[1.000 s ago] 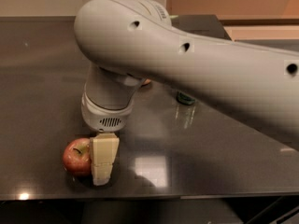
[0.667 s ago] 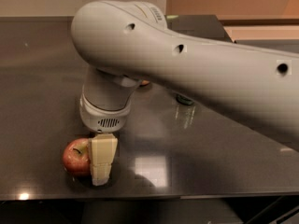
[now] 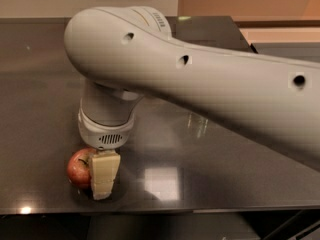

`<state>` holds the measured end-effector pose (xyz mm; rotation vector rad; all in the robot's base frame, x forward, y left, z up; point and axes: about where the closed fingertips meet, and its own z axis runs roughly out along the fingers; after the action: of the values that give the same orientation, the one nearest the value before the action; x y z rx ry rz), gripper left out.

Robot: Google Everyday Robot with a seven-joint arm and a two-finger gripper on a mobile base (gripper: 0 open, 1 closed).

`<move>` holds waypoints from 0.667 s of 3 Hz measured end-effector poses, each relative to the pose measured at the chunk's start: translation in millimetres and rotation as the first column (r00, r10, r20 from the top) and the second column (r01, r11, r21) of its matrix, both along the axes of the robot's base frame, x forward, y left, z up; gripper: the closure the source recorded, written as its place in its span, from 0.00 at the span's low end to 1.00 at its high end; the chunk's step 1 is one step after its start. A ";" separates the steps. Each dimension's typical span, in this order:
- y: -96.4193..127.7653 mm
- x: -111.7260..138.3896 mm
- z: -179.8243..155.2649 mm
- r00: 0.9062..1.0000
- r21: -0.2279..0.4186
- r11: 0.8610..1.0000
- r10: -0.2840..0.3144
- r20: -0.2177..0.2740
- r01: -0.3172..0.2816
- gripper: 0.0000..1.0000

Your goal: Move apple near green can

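The apple [image 3: 78, 167], red with yellowish patches, sits on the dark table [image 3: 210, 179] near its front left edge. My gripper [image 3: 98, 176] reaches down at a slight tilt from the white wrist and is at the apple, its cream-coloured end covering the apple's right side and reaching the table top. The right side of the apple is hidden by the gripper. The green can is hidden behind my thick white arm [image 3: 210, 79], which crosses the view from the right.
The table's front edge [image 3: 200, 208] runs just in front of the apple. A dark raised block [image 3: 210, 31] stands at the back behind the arm. An orange-brown wall lies beyond it.
The arm and wrist have shifted a little to the left, and the gripper with them. The green can, visible under the arm earlier, is now covered by it.
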<state>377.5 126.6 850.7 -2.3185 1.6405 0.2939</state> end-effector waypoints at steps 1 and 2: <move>3.8 -6.1 0.0 1.000 0.002 1.000 0.021 0.002 -0.021 0.40; 5.2 -9.3 1.5 0.999 0.004 0.999 0.032 0.005 -0.032 0.63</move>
<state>368.2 131.8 852.2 -2.3424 1.6002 0.2981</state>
